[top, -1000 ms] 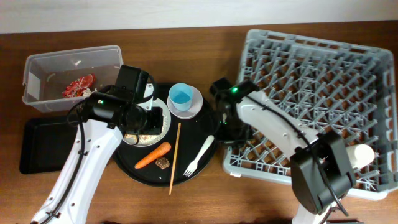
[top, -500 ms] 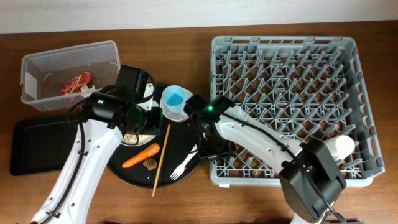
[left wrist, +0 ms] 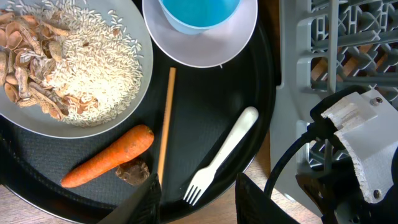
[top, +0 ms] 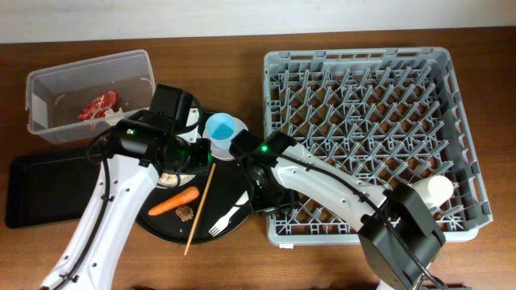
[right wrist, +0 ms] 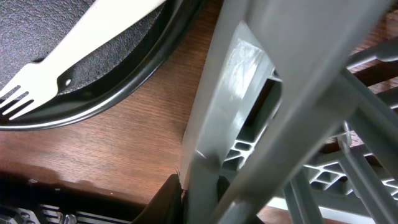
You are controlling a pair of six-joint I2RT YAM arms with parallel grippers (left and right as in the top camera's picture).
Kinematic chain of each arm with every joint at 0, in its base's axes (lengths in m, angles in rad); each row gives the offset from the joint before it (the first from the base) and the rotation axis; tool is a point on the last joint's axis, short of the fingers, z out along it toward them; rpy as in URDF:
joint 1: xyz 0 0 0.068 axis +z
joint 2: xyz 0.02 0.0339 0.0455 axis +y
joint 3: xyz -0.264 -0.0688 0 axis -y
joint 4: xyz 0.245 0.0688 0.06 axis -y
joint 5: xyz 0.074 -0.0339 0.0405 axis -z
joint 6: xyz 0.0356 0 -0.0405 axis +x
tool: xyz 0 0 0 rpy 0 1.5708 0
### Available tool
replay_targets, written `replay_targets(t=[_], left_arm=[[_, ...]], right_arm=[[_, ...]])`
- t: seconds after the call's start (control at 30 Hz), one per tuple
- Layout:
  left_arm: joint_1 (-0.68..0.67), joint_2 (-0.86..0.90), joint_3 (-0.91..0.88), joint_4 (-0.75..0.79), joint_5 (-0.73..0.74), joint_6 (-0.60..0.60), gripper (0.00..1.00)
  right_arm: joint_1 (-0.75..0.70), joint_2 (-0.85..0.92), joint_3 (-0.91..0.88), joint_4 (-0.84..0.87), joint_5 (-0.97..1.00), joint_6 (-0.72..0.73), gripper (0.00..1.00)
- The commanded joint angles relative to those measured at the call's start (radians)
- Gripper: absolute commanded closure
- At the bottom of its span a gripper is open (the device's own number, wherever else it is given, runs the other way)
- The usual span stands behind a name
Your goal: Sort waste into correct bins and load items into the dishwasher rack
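My right gripper (top: 270, 197) (right wrist: 205, 199) is shut on the left wall of the grey dishwasher rack (top: 355, 55) (right wrist: 249, 81), near its front corner. A small white cup (top: 435, 191) lies in the rack. My left gripper (top: 189, 157) (left wrist: 196, 199) hangs open over the round tray, holding nothing. Below it lie a white plate (left wrist: 68, 68) of rice, a carrot (top: 173, 201) (left wrist: 106, 158), a brown chunk (left wrist: 132, 172) and a white fork (top: 228, 217) (left wrist: 224, 152). A light blue cup (top: 223, 129) sits in a pale bowl (left wrist: 205, 53).
A clear tub (top: 89, 66) at the back left holds the red wrapper (top: 98, 106). A shallow black tray (top: 48, 189) lies in front of it. A wooden chopstick (top: 199, 208) rests on the round black tray (top: 161, 225), which touches the rack's left side.
The right gripper has dragged the rack leftward and turned it square to the table. The round tray and its load shifted a little left. The left arm has held still.
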Motion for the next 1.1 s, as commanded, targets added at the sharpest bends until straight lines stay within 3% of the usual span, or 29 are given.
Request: replay_targets(t=[0.0, 0.1, 0.23, 0.57, 0.67, 0.83, 0.9, 1.07], left_arm=[[0.004, -0.012, 0.004, -0.002, -0.011, 0.005, 0.62], [0.004, -0.012, 0.004, -0.001, -0.011, 0.005, 0.62], [0.004, -0.012, 0.004, -0.001, -0.014, 0.005, 0.62], [0.004, -0.012, 0.004, -0.001, -0.037, 0.005, 0.62], [0.004, -0.012, 0.004, 0.003, -0.037, 0.005, 0.61], [0.004, -0.012, 0.004, 0.023, -0.037, 0.005, 0.61], [0.004, -0.011, 0.004, 0.060, -0.037, 0.005, 0.61], [0.004, 0.005, 0.003, 0.146, -0.038, 0.005, 0.50]], right_arm=[[0.037, -0.006, 0.010, 0.024, -0.090, -0.052, 0.82], [0.034, -0.017, 0.022, 0.024, -0.082, -0.060, 0.76], [0.016, -0.061, 0.037, 0.008, -0.047, -0.082, 0.60], [-0.197, -0.247, 0.119, -0.070, 0.095, -0.136, 0.58], [-0.316, -0.284, 0.119, -0.077, 0.180, -0.137, 0.52], [-0.516, -0.271, 0.117, -0.118, 0.175, -0.288, 0.58], [-0.587, -0.270, 0.117, -0.146, 0.200, -0.303, 0.73], [-0.765, -0.270, 0.117, -0.188, 0.206, -0.399, 0.70]])
